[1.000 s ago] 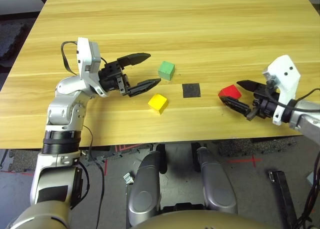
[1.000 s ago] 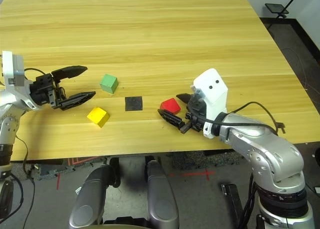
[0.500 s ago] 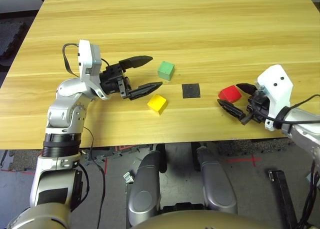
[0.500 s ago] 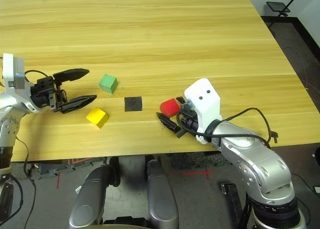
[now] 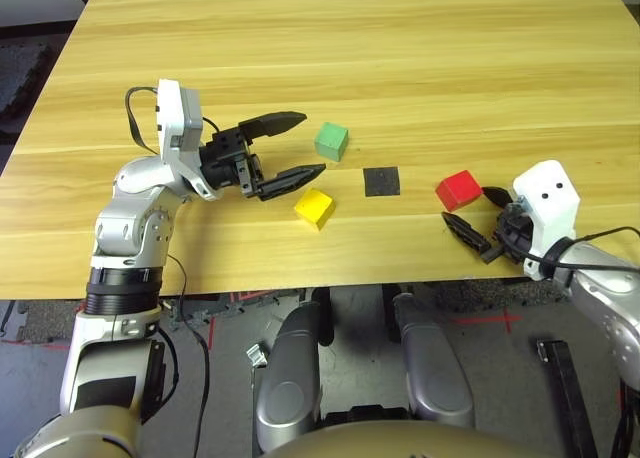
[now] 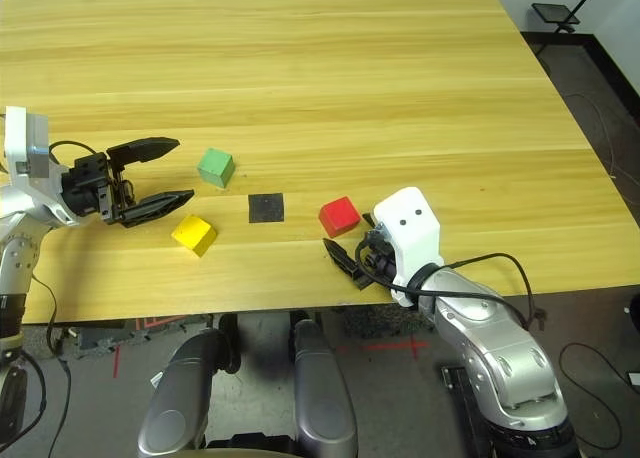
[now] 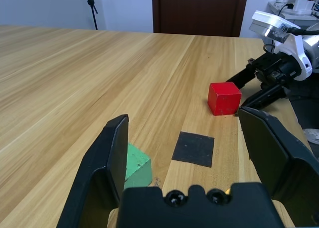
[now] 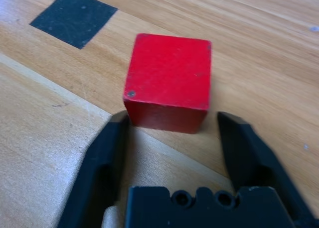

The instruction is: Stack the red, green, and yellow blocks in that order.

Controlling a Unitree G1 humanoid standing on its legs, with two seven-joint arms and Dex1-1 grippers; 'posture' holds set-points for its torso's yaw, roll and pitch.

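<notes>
The red block [image 5: 459, 190] rests flat on the table, right of the black patch. My right gripper [image 6: 346, 232] is open just behind it at the table's near edge, and its fingertips [image 8: 118, 122] stop short of the block's near face without touching it. The green block [image 5: 332, 140] sits left of the patch, with the yellow block [image 5: 314, 207] nearer and a little further left. My left gripper [image 5: 310, 143] hovers open just left of the green block and above the yellow one, holding nothing.
A flat black square patch [image 5: 381, 181] lies on the wooden table [image 5: 400, 58] between the green and red blocks. The table's near edge runs close under my right gripper. The far half of the table is bare wood.
The red block lay flat below my right fingers; it still lies flat and free. My right gripper has drawn back toward the near edge and its fingers have narrowed. The left arm shifted only slightly.
</notes>
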